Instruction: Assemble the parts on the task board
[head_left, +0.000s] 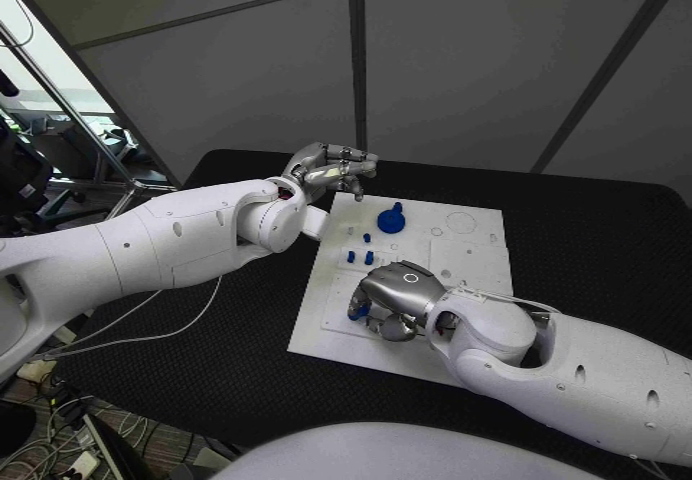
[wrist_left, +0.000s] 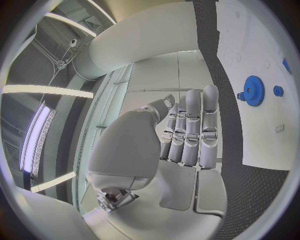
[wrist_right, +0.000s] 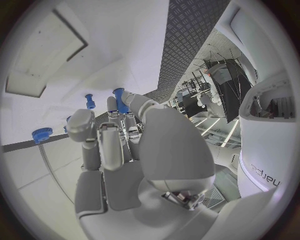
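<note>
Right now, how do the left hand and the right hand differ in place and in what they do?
The left hand hangs off the white board's far corner, fingers curled on nothing; the right hand hovers over the board with a blue part at its fingertips. Both are silver.

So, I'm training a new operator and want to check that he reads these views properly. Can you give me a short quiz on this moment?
1. True or false: the left hand holds the blue gear.
2. Which hand is over the near part of the task board? A) the left hand B) the right hand C) both
3. Fill in: the small blue pegs stand on the board between the right hand and the ____.

Key
1. False. The gear lies on the board, apart from the left hand, which holds nothing.
2. B.
3. Gear.
</note>
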